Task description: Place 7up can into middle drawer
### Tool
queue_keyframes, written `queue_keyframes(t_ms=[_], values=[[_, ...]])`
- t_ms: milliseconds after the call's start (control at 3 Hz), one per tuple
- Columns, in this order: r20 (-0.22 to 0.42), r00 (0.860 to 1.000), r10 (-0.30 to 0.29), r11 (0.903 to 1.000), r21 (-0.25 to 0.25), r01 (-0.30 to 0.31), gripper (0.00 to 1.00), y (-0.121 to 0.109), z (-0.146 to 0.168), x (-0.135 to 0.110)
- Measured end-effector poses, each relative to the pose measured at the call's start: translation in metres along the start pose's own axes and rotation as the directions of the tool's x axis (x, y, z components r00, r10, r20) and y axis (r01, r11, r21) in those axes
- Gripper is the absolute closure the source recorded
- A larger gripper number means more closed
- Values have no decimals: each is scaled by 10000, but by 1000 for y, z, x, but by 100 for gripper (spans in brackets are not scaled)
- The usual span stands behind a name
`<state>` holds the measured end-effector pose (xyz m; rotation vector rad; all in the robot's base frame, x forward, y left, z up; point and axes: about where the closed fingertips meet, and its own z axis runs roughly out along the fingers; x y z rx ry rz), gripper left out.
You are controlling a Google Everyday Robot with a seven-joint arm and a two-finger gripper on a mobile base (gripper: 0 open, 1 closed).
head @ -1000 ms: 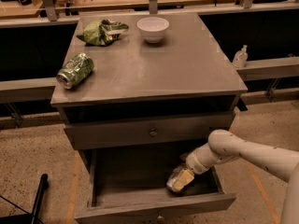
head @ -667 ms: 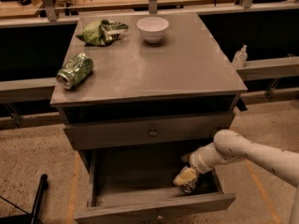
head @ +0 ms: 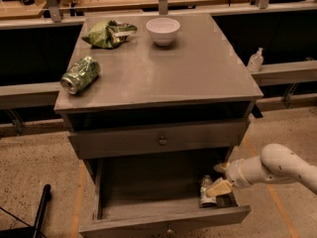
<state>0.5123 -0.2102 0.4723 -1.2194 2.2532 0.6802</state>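
While the gripper [head: 216, 180] is reaching into the right front corner of the middle drawer [head: 148, 197], the 7up can [head: 206, 192] is standing there, further right and straighter than a second ago. I cannot tell whether the gripper is holding it or letting go, but the placing is looking nearly done.

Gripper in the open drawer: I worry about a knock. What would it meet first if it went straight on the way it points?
Most likely the 7up can, right at the gripper in the middle drawer, by its right wall; depth is unclear.
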Motion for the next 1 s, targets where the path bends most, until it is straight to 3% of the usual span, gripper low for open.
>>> queue_keyframes(t_ms=[333,667,1000], values=[[312,9995,91,9994,321,-101,26,-6,-41,11],[839,9963,-185,9981,595,135,13,-11,-84,12],[850,9961,-217,9983,562,169,0,-10,-84,13]])
